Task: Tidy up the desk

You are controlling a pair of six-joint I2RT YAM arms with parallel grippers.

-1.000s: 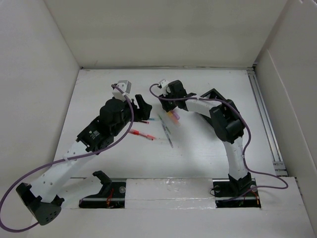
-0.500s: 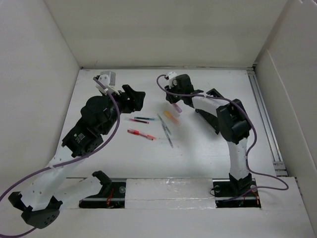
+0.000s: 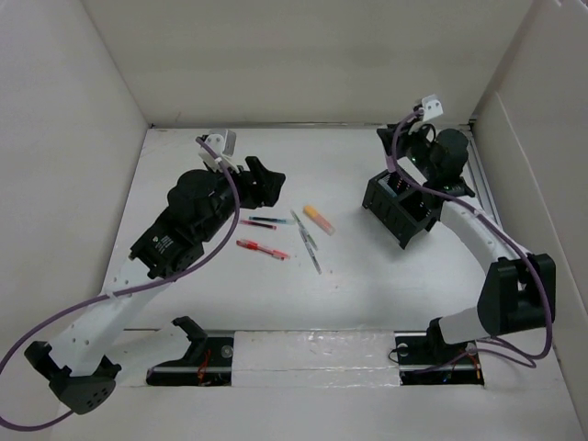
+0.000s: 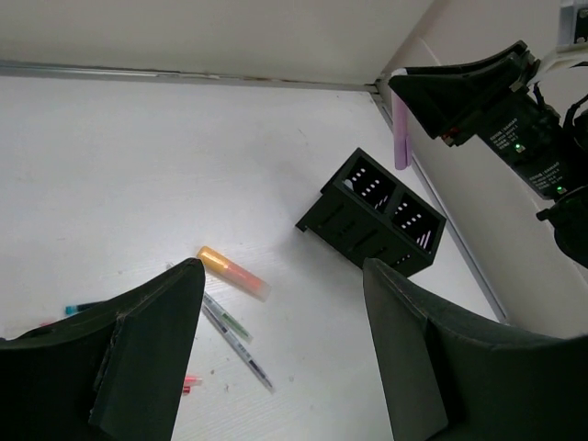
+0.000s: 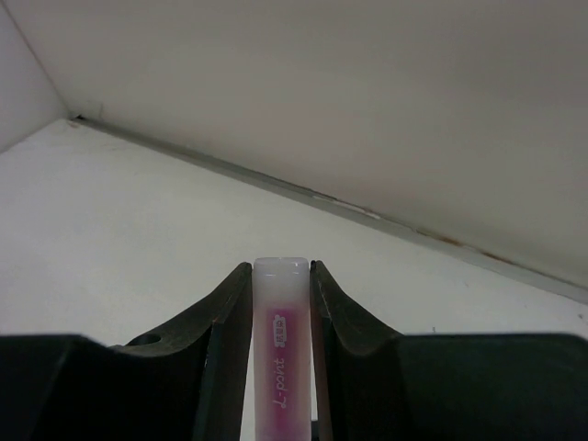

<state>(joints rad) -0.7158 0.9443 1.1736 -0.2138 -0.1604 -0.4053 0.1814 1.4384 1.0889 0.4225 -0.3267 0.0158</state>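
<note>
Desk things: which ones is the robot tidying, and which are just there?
Tidying: pink marker in the right gripper; black pen holder; orange marker; red pen; teal pen; two grey pens.
Just there: metal rail.

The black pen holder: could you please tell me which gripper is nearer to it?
Right. The right gripper hangs just above the black pen holder, shut on a pink marker; the left gripper, open, sits well away on the holder's left in the top view.
</note>
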